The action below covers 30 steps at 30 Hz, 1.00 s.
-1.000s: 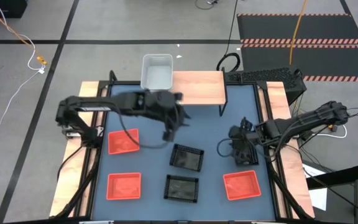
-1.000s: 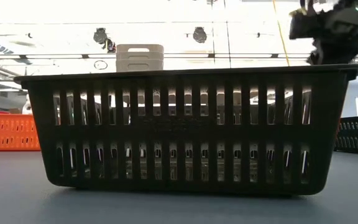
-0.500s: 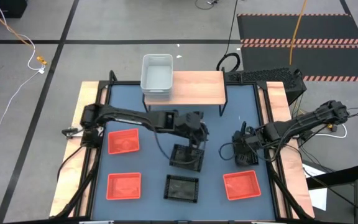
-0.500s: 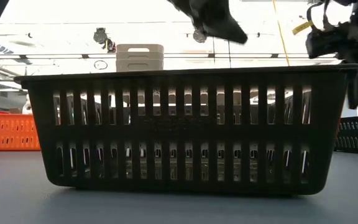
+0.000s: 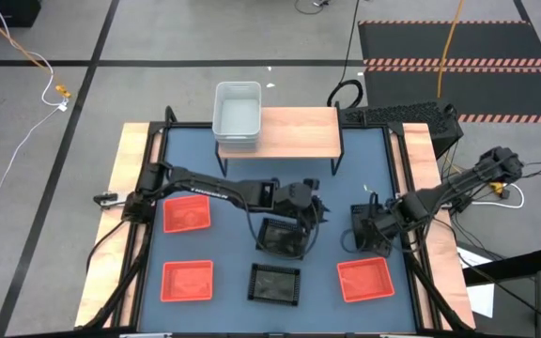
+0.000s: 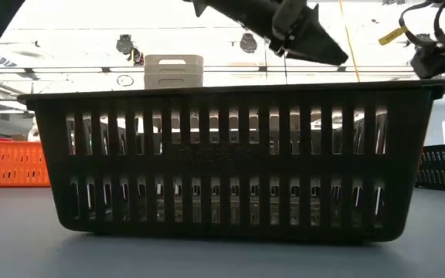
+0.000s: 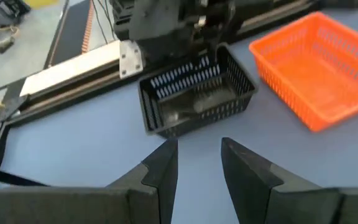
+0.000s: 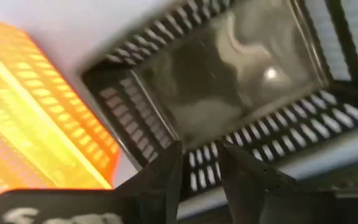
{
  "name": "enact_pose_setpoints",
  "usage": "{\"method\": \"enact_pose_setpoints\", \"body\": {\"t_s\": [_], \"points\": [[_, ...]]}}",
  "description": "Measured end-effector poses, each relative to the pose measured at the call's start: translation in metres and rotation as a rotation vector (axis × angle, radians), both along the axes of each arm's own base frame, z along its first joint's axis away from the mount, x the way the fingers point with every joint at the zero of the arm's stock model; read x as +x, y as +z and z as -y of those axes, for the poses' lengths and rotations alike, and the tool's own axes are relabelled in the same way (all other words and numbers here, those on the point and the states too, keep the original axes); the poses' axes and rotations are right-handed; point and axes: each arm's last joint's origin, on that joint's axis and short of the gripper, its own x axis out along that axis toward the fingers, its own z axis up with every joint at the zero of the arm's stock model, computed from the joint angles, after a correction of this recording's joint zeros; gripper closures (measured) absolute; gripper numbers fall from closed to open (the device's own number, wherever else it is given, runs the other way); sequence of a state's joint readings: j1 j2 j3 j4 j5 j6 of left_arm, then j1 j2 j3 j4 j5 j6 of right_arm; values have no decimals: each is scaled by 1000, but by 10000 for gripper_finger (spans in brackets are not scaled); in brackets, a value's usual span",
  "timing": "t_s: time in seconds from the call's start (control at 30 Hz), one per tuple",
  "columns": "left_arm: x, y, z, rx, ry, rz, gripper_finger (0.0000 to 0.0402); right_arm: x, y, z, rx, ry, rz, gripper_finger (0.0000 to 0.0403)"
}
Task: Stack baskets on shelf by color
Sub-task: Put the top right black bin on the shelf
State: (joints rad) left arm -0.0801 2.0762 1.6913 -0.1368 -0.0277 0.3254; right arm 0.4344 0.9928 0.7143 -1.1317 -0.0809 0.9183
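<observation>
Black basket (image 5: 283, 238) under left tool (image 5: 314, 218); no writing legible

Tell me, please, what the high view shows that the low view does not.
Only the high view shows the whole shelf, all three red baskets, the left gripper beside the middle black basket, and the right gripper over another black basket. Only the low view shows a black basket's slatted side wall close up. Both show the white basket on the shelf.
</observation>
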Motion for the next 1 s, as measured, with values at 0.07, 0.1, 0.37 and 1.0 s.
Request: {"method": "enact_pose_setpoints", "body": {"t_s": [0.07,0.1,0.37,1.0], "points": [[1,2,2,-31,13,21,277,-4,0,-1,-15,-36,-38,315],[3,0,3,-46,18,38,277,-5,0,-1,-20,-56,-46,320],[26,-35,8,-35,-22,140,277,-4,0,1,-96,-197,-15,355],[28,-60,8,-3,-36,48,277,-4,14,-19,5,362,60,315]]}}
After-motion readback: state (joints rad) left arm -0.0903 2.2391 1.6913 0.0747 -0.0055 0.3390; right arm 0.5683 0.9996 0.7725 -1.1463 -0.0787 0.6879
